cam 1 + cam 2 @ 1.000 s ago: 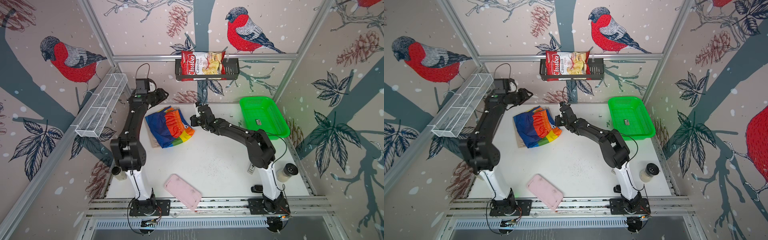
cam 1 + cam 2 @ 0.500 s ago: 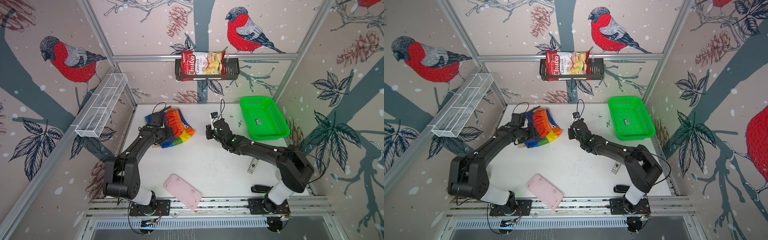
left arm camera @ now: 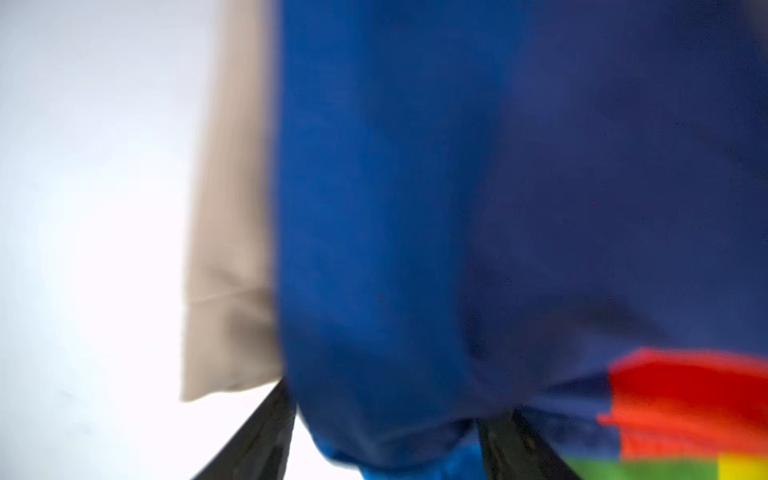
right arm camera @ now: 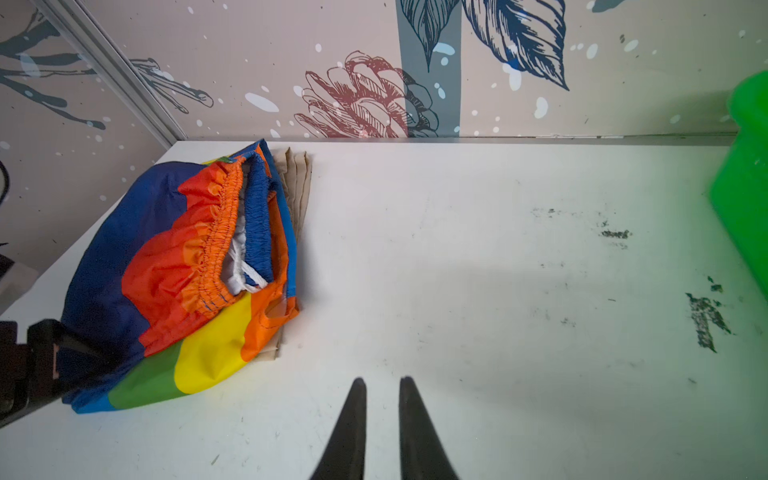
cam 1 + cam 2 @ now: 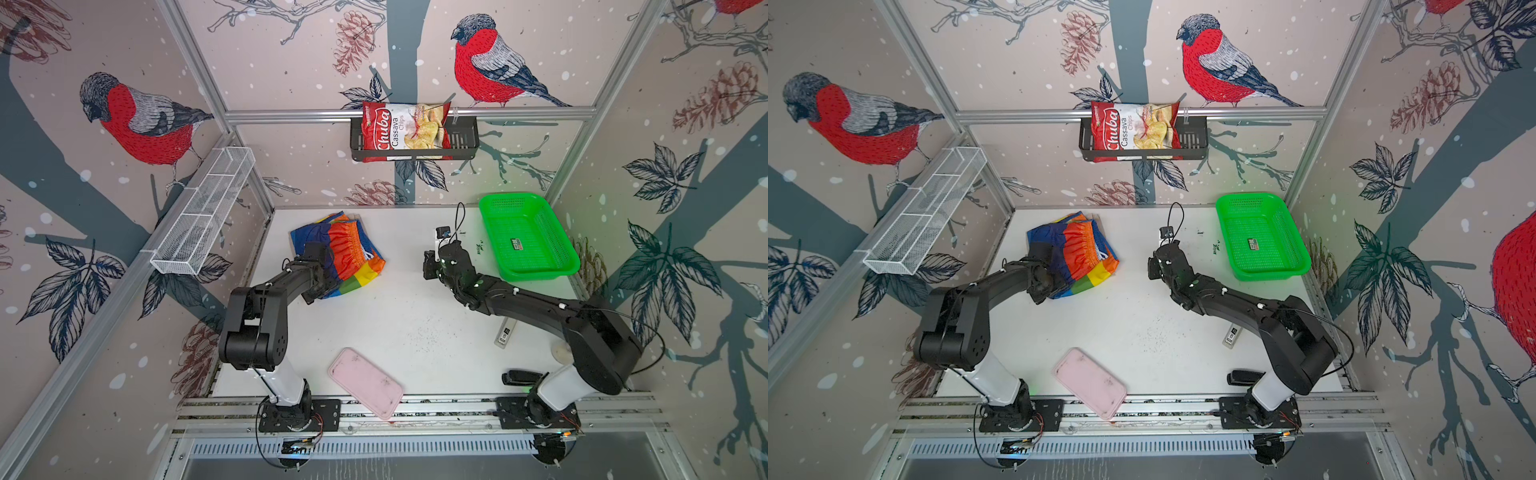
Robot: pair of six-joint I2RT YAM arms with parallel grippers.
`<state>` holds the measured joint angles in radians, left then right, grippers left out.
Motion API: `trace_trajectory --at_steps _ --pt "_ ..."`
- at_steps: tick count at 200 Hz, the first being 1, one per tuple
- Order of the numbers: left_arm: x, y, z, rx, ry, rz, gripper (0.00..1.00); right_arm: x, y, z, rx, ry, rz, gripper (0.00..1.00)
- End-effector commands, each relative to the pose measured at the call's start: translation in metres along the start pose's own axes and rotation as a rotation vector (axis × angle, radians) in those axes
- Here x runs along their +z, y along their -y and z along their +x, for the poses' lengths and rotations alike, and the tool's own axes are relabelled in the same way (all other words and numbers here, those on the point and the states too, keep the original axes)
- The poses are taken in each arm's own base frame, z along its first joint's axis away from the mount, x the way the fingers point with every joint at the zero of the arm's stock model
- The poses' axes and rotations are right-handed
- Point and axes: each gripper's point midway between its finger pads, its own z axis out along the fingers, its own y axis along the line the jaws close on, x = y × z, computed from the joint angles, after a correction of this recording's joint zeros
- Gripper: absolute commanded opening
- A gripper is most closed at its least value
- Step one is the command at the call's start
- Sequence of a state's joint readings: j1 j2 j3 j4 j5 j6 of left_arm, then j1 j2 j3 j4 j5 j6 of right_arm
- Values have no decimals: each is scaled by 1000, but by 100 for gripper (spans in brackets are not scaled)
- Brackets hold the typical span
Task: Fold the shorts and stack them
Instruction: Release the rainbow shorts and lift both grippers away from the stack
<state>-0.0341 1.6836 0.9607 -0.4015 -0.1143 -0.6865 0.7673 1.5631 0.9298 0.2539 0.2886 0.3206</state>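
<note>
At upper left of the worktop (image 5: pixel 407 299), the striped shorts (image 5: pixel 349 249) lie folded atop the beige shorts (image 4: pixel 297 183), the stack seemingly done, my left fingers (image 3: pixel 257 436) wide at its blue edge, my right fingers (image 4: pixel 351 424) narrow and empty, only some straightening left to do.

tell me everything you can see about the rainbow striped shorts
The striped shorts are shiny cloth in blue, green, yellow, orange and red blocks, with a gathered orange and blue waistband and a white drawstring. They lie folded in a puffy bundle at the far left of the table, on top of the beige shorts, whose edges peek out. The left pincer stands spread at their blue side, cloth between its fingers.
</note>
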Motion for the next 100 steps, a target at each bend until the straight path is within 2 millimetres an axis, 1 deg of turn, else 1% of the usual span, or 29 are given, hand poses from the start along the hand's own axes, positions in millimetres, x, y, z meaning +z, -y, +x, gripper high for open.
trace_trajectory --at_steps 1,21,30,46,64,75,84,92,94,100 --pt "-2 -16 -22 -81 59 -38 67 -4 5 -4 28 27 -3 18" --pt "-7 -18 -36 -100 89 -20 67 -6 12 1 48 18 1 18" --pt "-8 -22 -40 -108 101 -36 67 -7 13 4 54 10 2 18" --pt "-9 -30 -40 -131 104 -52 67 -14 18 5 55 4 14 19" --pt "-20 -30 -42 -137 136 -29 68 -29 30 0 60 23 45 19" --pt "-35 -29 -45 -144 177 -3 69 -41 42 -5 68 40 76 21" --pt "-52 -27 -51 -149 221 22 69 -53 53 -11 77 60 105 24" --pt "-69 -23 -57 -149 274 49 70 -64 63 -15 80 79 139 27" --pt "-76 -21 -59 -149 292 62 70 -70 65 -20 85 97 145 28" --pt "-94 -16 -64 -148 342 98 71 -81 73 -25 90 121 169 30"
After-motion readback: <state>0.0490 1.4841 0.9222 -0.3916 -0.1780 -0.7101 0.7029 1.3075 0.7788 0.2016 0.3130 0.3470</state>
